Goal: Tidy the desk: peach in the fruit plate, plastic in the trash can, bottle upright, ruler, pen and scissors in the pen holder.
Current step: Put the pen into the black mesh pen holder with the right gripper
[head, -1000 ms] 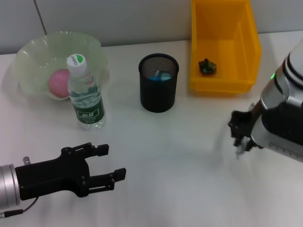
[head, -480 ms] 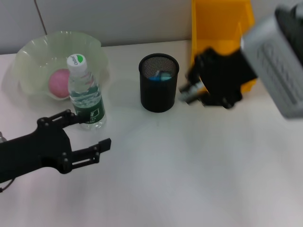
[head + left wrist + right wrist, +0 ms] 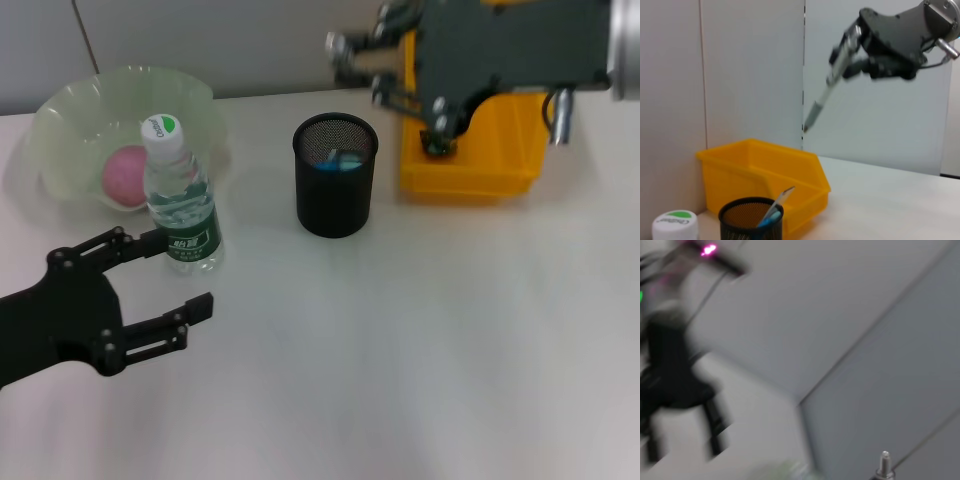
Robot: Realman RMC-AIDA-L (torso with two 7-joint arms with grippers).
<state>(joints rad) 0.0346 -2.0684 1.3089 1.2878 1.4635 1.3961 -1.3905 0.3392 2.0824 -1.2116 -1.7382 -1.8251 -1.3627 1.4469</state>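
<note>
Holding a pen [image 3: 827, 92] tight, the right gripper [image 3: 852, 47] hangs high above the pen holder [image 3: 335, 174]; the left gripper [image 3: 160, 290] waits open near the bottle [image 3: 181, 200].

One clear plastic water bottle [image 3: 181, 200], one pink peach [image 3: 125, 176], one pale green wavy plate [image 3: 70, 118] stand here. One black mesh pen holder [image 3: 334, 175], one yellow plastic bin [image 3: 474, 140], one silver pen [image 3: 827, 90]; two black grippers [image 3: 150, 290] [image 3: 375, 60]
</note>
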